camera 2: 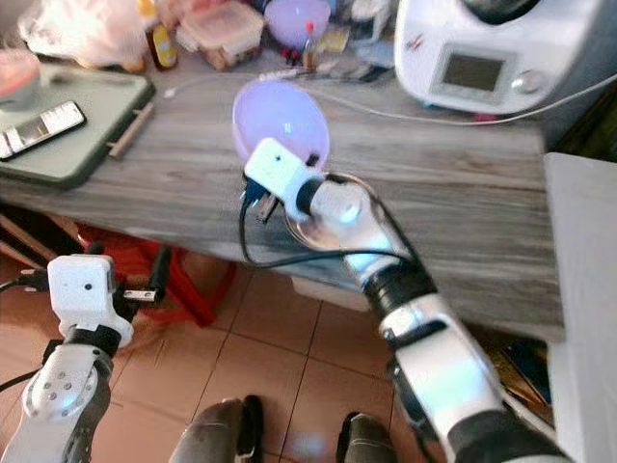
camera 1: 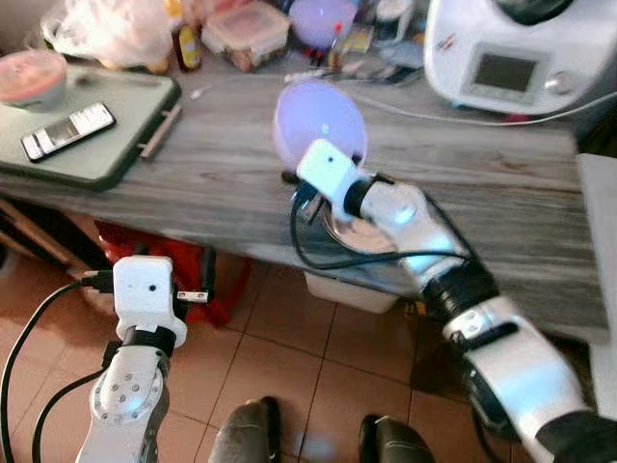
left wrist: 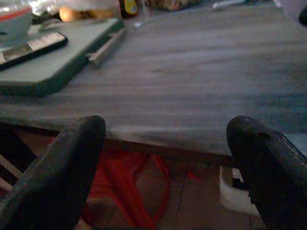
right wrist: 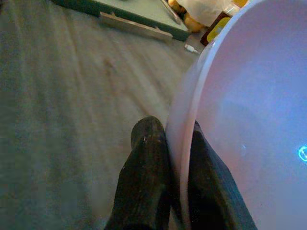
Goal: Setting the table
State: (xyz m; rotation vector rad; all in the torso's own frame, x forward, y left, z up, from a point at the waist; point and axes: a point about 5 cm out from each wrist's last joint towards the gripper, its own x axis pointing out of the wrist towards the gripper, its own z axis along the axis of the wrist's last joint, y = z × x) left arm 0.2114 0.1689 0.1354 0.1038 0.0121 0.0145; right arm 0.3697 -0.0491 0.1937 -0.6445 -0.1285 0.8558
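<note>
Lilac bowl (right wrist: 249, 105) rim pinched by the right hand (right wrist: 176, 158) (far edge cropped); left hand (left wrist: 168, 158) gapes.

A grey wood-grain table (camera 1: 222, 174) stretches before me from nine to three o'clock. Terracotta floor tiles (camera 1: 289, 386) lie beneath it at six o'clock. A red stool (camera 1: 145, 256) stands under the table edge at eight, in shade.

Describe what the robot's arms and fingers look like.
Both arms are silver-white with black joint rings. Each wrist carries a white boxy camera housing with a small dark dot, and black cables loop alongside. The left gripper and right gripper have long, rounded black fingers.
</note>
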